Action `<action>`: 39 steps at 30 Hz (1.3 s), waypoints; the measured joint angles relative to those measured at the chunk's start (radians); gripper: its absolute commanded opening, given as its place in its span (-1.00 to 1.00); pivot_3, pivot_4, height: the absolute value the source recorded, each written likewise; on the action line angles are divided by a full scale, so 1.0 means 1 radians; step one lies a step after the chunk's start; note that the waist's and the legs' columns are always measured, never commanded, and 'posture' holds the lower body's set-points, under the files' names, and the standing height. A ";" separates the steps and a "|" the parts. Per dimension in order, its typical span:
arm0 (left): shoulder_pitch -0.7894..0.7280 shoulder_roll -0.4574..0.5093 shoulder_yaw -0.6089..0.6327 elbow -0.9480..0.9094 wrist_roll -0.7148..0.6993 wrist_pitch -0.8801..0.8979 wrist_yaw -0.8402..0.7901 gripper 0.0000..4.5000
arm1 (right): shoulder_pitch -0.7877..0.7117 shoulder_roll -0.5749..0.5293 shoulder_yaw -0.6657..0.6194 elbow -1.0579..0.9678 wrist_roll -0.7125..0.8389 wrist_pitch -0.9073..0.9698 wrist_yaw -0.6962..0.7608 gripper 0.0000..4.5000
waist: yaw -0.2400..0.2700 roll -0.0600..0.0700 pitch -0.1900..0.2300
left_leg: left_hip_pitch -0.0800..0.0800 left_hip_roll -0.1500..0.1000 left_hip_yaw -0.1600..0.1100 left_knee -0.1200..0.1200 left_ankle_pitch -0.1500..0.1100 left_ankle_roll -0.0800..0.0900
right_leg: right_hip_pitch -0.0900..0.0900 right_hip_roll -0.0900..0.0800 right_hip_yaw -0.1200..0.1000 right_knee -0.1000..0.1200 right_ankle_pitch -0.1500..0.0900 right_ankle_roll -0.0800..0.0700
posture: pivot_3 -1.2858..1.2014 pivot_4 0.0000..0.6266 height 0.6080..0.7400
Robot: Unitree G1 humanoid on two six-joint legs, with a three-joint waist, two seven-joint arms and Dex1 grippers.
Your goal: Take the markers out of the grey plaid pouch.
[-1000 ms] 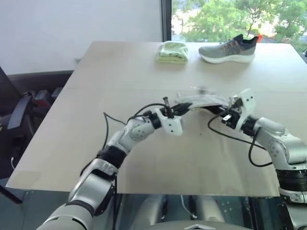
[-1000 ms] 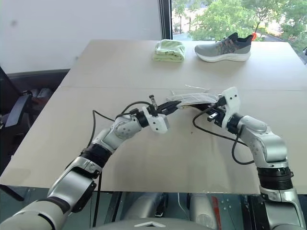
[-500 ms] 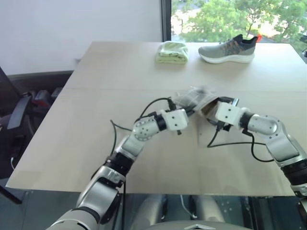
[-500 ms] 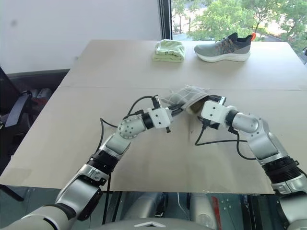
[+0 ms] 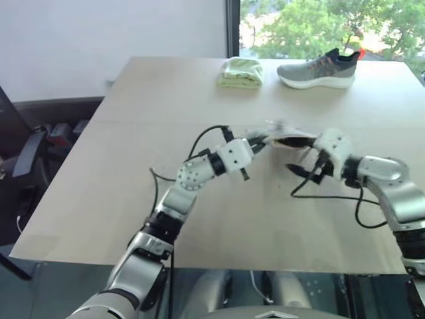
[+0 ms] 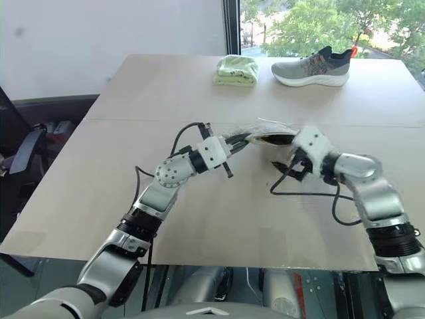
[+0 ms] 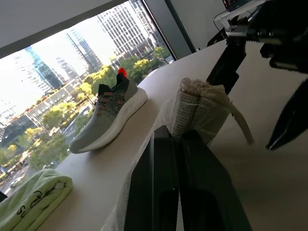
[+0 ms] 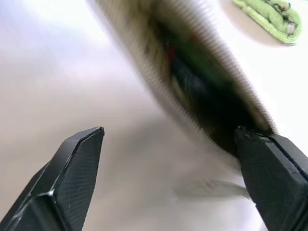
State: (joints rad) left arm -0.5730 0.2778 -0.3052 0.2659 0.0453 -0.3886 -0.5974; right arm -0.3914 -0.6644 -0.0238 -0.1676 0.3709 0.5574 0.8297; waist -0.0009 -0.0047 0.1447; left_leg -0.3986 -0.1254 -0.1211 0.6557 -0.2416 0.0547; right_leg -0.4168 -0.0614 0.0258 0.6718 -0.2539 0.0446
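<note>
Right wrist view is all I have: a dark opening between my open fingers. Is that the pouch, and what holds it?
Observer: Yes, the grey plaid pouch; the left gripper is shut on its end, holding it above the table.
Operator: Where is my gripper?
Observer: The right gripper is open at the pouch's mouth, not inside.
Operator: Any markers out?
Observer: None on the table; just a shoe and a folded green cloth at the far edge.

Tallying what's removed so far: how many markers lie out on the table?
0. None lie on the table; any markers would be hidden inside the grey plaid pouch, whose open mouth shows blurred dark contents.
</note>
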 measured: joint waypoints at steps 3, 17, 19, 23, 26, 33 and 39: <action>0.000 -0.003 0.002 0.000 -0.001 -0.001 -0.009 -1.00 | -0.028 0.038 -0.096 -0.039 0.163 0.183 -0.031 0.17 | 0.000 0.000 0.000 | 0.000 0.000 0.000 0.000 0.000 0.000 | 0.000 0.000 0.000 0.000 0.000 0.000 | 0.03 -0.52 1.00; 0.000 -0.034 0.003 0.000 -0.012 -0.001 -0.039 -1.00 | -0.057 0.110 -0.131 -0.026 0.254 0.324 -0.170 -0.98 | 0.003 0.000 0.000 | 0.000 0.000 0.000 -0.001 0.000 0.000 | 0.000 0.000 -0.001 0.000 0.000 0.000 | 0.03 -0.52 1.00; 0.000 -0.044 0.004 -0.003 -0.029 0.013 -0.045 -1.00 | -0.056 0.065 -0.056 -0.020 0.173 0.238 -0.144 -0.98 | 0.003 0.000 0.000 | 0.000 0.000 0.000 0.000 0.000 0.000 | 0.000 0.000 -0.001 0.000 0.000 0.000 | 0.03 -0.52 1.00; 0.000 -0.068 0.021 -0.057 -0.093 0.097 -0.076 -1.00 | -0.058 -0.044 0.115 0.021 -0.079 -0.035 -0.100 -0.98 | 0.001 0.000 0.000 | 0.000 0.000 0.000 0.000 0.000 0.000 | 0.000 0.000 -0.001 0.000 0.000 0.000 | 0.03 -0.52 1.00; 0.000 -0.077 0.019 -0.097 -0.123 0.150 -0.101 -1.00 | -0.065 -0.073 0.213 0.090 -0.246 -0.236 -0.092 -0.98 | -0.002 0.000 0.000 | 0.000 0.000 0.000 0.000 0.000 0.000 | -0.001 0.000 -0.001 0.000 0.000 0.000 | 0.03 -0.52 1.00; 0.018 -0.082 0.017 -0.100 -0.126 0.193 -0.134 -1.00 | -0.085 -0.079 0.267 0.204 -0.428 -0.491 -0.086 -0.18 | -0.005 0.000 0.000 | 0.001 0.000 0.000 0.000 0.000 0.000 | 0.000 0.000 -0.001 0.000 0.000 0.000 | 0.03 -0.52 1.00; 0.032 -0.077 -0.002 -0.100 -0.120 0.207 -0.147 -1.00 | -0.099 -0.077 0.266 0.190 -0.437 -0.535 -0.054 0.99 | -0.003 0.000 0.000 | 0.001 0.000 0.000 0.000 0.000 0.000 | 0.000 0.000 0.000 0.000 0.000 0.000 | 0.03 -0.52 1.00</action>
State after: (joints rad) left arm -0.5407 0.2012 -0.3069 0.1656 -0.0749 -0.1818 -0.7444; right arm -0.4899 -0.7414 0.2425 0.0228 -0.0659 0.0221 0.7760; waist -0.0042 -0.0048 0.1447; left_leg -0.3981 -0.1251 -0.1210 0.6554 -0.2414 0.0543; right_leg -0.4169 -0.0610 0.0254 0.6717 -0.2539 0.0446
